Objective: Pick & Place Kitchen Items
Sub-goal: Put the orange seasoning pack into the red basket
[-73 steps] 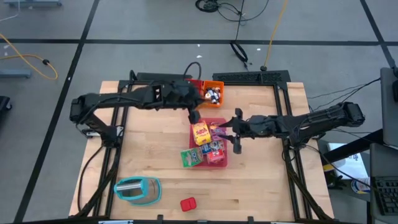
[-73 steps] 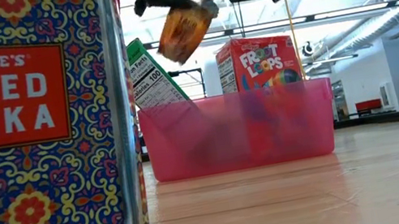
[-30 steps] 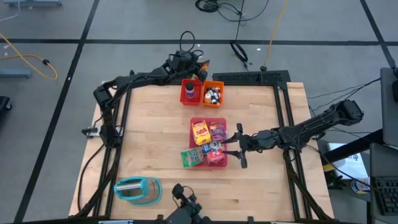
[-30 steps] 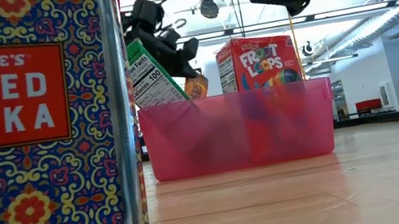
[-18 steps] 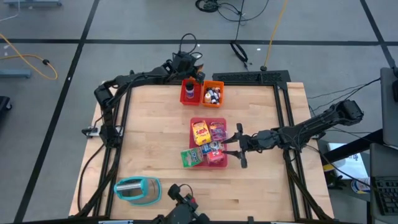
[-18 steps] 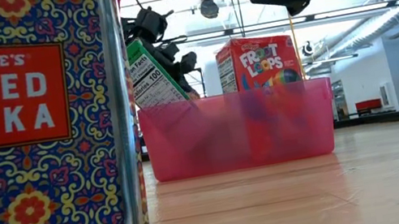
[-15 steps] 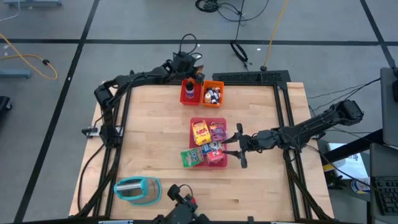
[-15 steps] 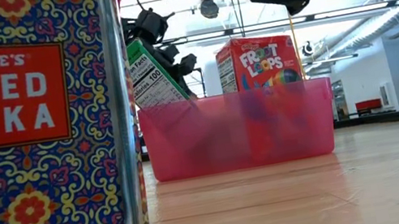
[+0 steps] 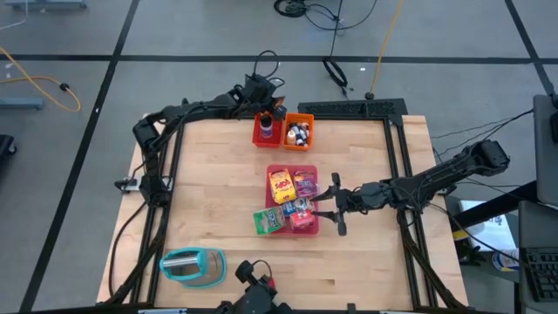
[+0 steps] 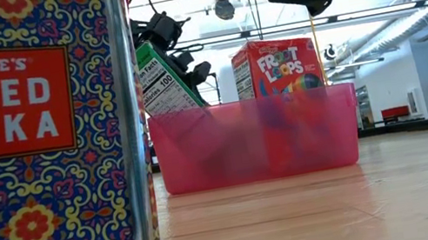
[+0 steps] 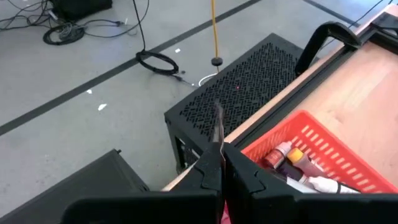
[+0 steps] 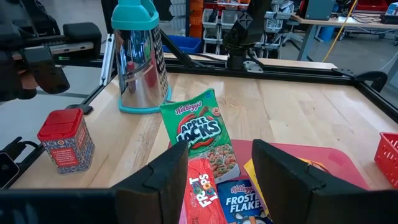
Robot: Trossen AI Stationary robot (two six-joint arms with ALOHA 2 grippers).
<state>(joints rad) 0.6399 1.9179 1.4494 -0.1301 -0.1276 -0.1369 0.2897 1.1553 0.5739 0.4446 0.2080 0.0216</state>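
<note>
Left gripper (image 9: 277,109) is closed with something thin between its fingers (image 11: 211,167); it hangs over the far table (image 9: 209,192) edge, above the red bin (image 9: 267,131) and beside the orange bin (image 9: 299,131). Right gripper (image 9: 331,209) stands partly open and empty, poised just beside the pink tray (image 9: 307,169). Kitchen items sit in that tray: a yellow packet (image 9: 281,185), a Froot Loops box (image 10: 274,65) and a Frosted Flakes box (image 12: 240,198). A green Apple Jacks box (image 12: 200,130) leans at the tray's near corner.
</note>
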